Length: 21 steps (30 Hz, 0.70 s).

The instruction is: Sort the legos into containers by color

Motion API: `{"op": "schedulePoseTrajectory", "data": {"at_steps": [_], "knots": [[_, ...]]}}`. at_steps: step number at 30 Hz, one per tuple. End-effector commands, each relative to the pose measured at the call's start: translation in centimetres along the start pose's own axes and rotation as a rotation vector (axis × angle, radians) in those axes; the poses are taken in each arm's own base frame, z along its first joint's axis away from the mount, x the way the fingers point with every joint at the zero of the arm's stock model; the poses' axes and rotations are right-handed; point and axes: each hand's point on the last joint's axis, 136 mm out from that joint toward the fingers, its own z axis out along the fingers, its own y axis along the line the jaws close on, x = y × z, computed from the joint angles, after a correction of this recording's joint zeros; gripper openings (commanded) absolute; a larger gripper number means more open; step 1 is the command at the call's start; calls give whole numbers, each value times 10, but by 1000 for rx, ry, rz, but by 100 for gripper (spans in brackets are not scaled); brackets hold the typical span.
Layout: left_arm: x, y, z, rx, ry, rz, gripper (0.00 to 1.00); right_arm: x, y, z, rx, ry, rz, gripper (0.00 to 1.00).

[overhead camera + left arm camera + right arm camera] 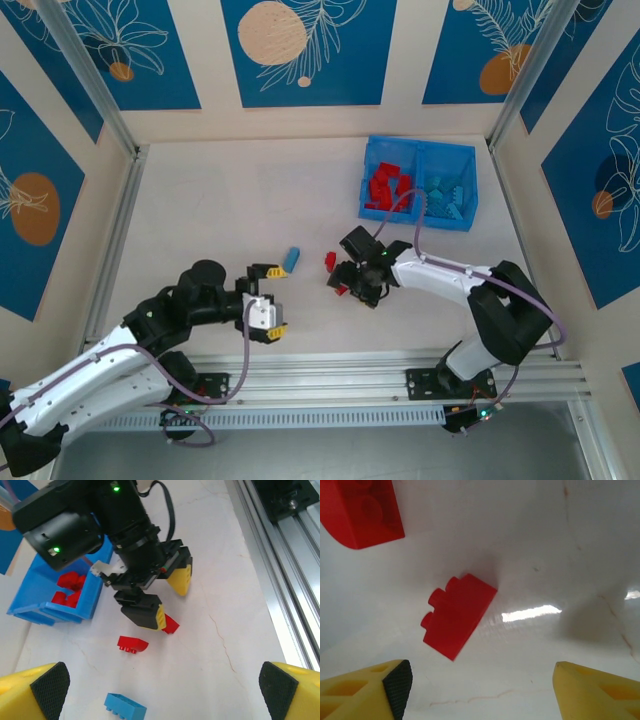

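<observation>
Red brick [457, 615] lies skewed just ahead of our right gripper [480, 692], jaws parted; closing, we risk squirting it aside. Our left gripper [162, 692] stands wide, empty.

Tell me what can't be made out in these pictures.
- Top view: teal bricks in the bin, too small to count.
- Top view: red brick mostly hidden under the right tool.
- Left wrist view: bin's second compartment, blocked by the right arm.
- Right wrist view: upper red brick, cut off by the edge.
</observation>
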Motion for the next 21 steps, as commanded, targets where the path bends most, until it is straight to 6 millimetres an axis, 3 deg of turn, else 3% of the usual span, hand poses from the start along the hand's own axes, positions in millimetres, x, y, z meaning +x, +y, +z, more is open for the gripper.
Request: {"op": "schedulePoseTrajectory", "data": {"at_steps": [1,4,8,12,17,21], "knots": [[-2,-10,2,32,-36,48,100,-9,18,4,-42,-4,28,73],[2,-11,5,26,-30,48,100,-16,14,13,-8,-19,39,67],[6,-12,7,25,-20,47,100,-23,7,22,20,-10,68,45],[10,-12,8,16,-8,46,100,-24,-3,19,49,-25,76,31],[11,-11,10,3,-11,46,100,-26,-15,-11,67,-113,64,25],[10,-7,12,-21,-24,48,100,-37,-21,-57,45,-260,15,23]]}}
